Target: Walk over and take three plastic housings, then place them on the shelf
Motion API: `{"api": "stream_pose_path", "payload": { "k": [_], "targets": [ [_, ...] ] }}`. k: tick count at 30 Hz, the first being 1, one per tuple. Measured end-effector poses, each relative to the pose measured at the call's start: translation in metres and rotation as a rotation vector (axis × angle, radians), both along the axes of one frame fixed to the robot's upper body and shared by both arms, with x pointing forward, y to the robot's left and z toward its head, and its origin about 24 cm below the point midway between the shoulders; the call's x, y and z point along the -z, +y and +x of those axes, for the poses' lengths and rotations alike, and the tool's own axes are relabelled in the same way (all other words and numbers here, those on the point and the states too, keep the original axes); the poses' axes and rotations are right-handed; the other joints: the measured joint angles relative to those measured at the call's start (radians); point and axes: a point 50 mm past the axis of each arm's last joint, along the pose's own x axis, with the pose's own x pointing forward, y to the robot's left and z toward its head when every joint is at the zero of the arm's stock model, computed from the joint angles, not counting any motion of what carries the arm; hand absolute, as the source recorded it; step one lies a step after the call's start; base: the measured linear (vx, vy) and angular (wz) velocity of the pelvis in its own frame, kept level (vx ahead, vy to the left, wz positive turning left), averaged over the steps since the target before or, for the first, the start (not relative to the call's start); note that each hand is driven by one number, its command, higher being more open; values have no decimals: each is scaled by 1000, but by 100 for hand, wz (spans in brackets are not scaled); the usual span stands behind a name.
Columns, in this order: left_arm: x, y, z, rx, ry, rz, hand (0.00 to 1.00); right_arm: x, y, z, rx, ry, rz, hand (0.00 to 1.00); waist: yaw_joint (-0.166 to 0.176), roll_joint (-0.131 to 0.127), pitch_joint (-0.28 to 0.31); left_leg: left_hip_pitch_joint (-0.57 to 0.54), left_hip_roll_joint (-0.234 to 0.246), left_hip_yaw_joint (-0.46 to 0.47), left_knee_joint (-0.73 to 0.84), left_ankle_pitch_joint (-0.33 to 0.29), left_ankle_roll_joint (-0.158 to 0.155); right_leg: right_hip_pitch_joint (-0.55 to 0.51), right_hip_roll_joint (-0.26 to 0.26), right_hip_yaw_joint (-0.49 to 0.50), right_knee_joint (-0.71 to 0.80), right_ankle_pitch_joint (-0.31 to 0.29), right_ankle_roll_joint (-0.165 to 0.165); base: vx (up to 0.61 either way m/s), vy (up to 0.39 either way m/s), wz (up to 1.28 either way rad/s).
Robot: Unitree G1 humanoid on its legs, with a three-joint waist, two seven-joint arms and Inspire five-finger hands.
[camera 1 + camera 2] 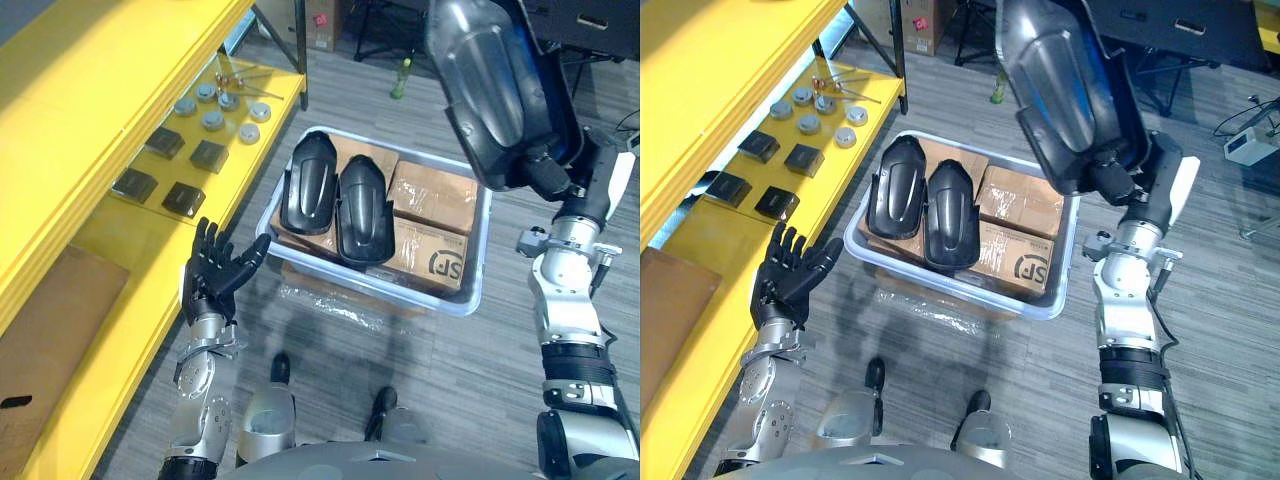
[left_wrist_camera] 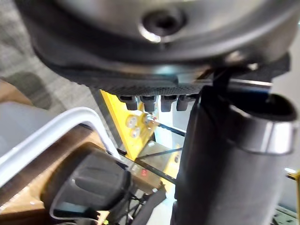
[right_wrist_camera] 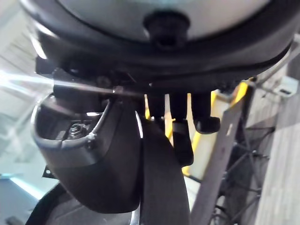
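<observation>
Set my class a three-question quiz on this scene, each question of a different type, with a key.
1. True or false: the left hand is curled round a housing.
2. How many housings lie in the grey bin? A one; B two; C three.
3. Fill in: the right hand grips the raised housing, while the others rest on cardboard ____.

Key: 1 false, its fingers are spread and hold nothing; 2 B; 3 boxes.
</observation>
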Motion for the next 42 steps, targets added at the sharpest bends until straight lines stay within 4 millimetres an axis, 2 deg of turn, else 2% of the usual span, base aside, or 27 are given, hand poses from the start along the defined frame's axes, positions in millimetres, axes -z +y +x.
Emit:
{"api": "stream_pose_path", "payload": {
  "k": [3,6,11,15,20,27,35,40,41,42],
  "targets": [
    [-8,-13,4,91,-57,-90,100,-1,21,0,-85,-48,4,0,-1,-1,-22,29,0,7,-22,0,0,16,0,2,-2,2,3,11,5,-5],
    [-10,-36,8,231,-86,-173,100,5,50,3,-183,-62,33,0,-1,-1,-47,61,0,22,-39,2,0,35,-1,8,-13,15,6,-7,14,-12],
    [-21,-82,16,578,-144,-357,100,28,107,-1,-438,22,39,0,-18,-5,-98,84,-14,42,-88,14,11,33,-12,16,-24,21,10,-60,26,-6],
    [-28,-96,18,717,-196,-361,100,39,133,-4,-570,77,22,0,-21,-3,-105,111,-17,52,-145,37,8,34,-11,25,-32,24,8,-80,7,-7],
    [-27,-93,17,759,-199,-347,100,48,140,-5,-611,123,19,0,-22,8,-131,129,-18,52,-203,77,6,32,-8,17,-36,24,6,-64,-6,3],
    [-24,-87,16,740,-186,-361,100,58,149,-5,-630,159,40,0,-23,6,-165,129,-29,49,-203,96,16,47,-7,10,-67,46,2,-10,3,1],
    [-19,-75,22,483,-71,-311,100,83,175,-13,-748,278,28,0,-20,0,-182,128,-28,36,-204,106,14,52,-4,1,-67,44,-2,-41,-1,4],
    [-21,-69,23,418,-64,-281,100,85,183,-13,-757,282,57,0,-18,-6,-185,124,-27,29,-205,110,15,52,-4,-8,-68,42,-5,-37,-1,3],
    [-23,-69,23,408,-69,-274,0,85,184,-14,-757,283,62,0,-18,-9,-186,124,-27,29,-205,110,15,52,-3,-8,-68,40,-8,-32,0,0],
    [-25,-69,23,400,-71,-272,0,85,185,-14,-756,282,66,0,-19,-11,-187,123,-27,29,-205,110,15,51,-3,-9,-68,40,-8,0,0,0]
  ]
}}
